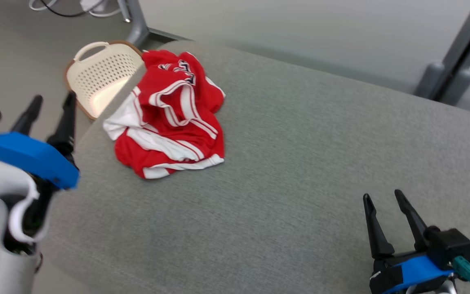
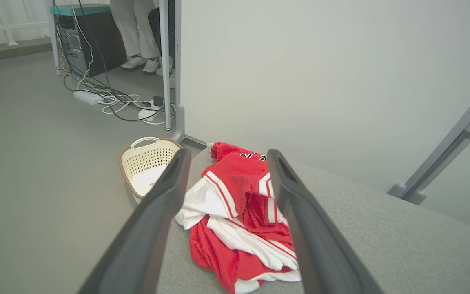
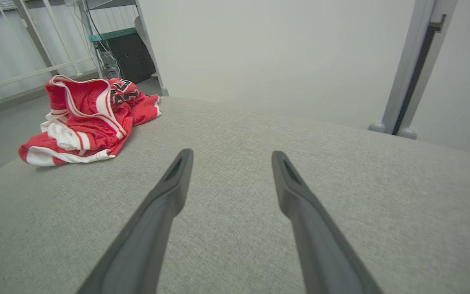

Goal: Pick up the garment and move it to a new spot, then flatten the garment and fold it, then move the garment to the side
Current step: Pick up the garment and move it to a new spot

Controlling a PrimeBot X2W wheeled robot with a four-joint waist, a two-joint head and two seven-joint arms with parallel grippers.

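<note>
A crumpled red garment (image 1: 171, 116) with white trim and dark lettering lies in a heap near the far left corner of the grey fabric table (image 1: 300, 163). My left gripper (image 1: 53, 98) hangs open off the table's left edge, to the left of the heap and apart from it. In the left wrist view the garment (image 2: 239, 220) shows between and beyond the left gripper (image 2: 227, 157), whose fingers hold nothing. My right gripper (image 1: 382, 195) stands open over the table's near right part, far from the cloth. The right wrist view has the garment (image 3: 88, 118) at the upper left, beyond the right gripper (image 3: 231, 155).
A cream perforated basket (image 1: 100, 75) stands on the floor by the table's far left corner, just left of the garment. Cables and a power strip (image 2: 108, 100) lie on the floor further back, near a person's legs (image 2: 139, 32). A grey post (image 1: 455, 61) rises at the far right.
</note>
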